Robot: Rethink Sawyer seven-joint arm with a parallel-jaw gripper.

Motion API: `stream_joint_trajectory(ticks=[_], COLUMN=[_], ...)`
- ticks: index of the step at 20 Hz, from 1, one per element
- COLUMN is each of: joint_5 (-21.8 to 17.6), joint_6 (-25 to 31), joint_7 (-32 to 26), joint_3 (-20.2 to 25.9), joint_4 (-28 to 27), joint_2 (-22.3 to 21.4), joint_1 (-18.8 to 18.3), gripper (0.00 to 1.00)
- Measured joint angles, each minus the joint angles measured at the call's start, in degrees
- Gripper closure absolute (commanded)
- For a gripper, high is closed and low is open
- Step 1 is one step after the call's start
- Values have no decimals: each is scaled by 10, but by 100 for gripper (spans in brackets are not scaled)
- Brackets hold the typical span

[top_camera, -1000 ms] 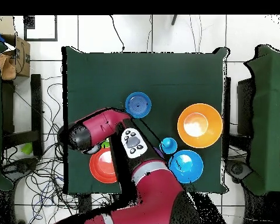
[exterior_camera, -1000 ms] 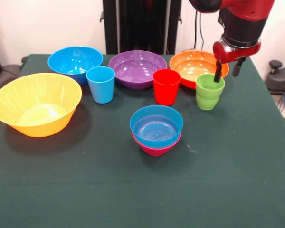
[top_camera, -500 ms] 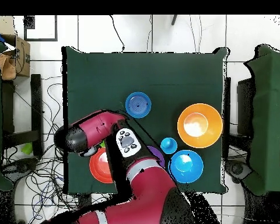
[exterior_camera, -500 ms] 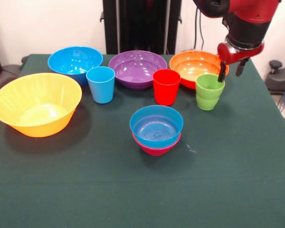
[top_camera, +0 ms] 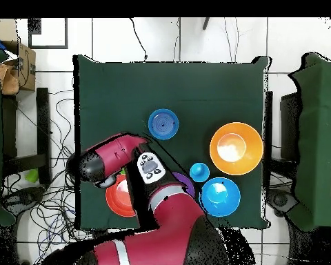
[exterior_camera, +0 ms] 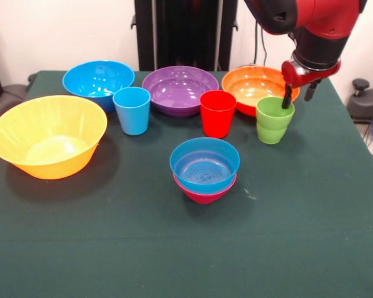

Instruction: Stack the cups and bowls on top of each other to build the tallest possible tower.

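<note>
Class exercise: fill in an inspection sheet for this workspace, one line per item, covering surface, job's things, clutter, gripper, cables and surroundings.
Surface: green table cloth, flat.
Job's things: small blue bowl nested in small magenta bowl; green cup, red cup, light blue cup, yellow-orange bowl, large blue bowl, purple bowl, red-orange bowl all separate.
Clutter: nothing seen.
Gripper: gripper open, at the green cup's rim.
Cables: loose cables on floor.
Surroundings: cardboard box.

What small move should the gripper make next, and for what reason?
Probably lower a little and close on the green cup. The open gripper hangs just above its far rim, one finger over the rim and the other beyond it, and the cup stands free on the table. It could then go into the small blue bowl, already nested in the small magenta bowl.
</note>
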Motion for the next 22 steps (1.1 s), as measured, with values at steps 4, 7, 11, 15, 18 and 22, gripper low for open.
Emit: stream_joint_trajectory(ticks=[4,7,11,15,18,22], joint_5=[0,0,0,0,0,0], joint_6=[0,0,-2,-13,-31,-56], joint_7=[0,0,0,0,0,0], joint_3=[-7,-12,-19,-25,-33,-49], joint_4=[0,0,0,0,0,0], joint_2=[-1,-2,-3,-3,-3,-3], joint_1=[0,0,0,2,7,23], gripper=[0,0,0,0,0,0])
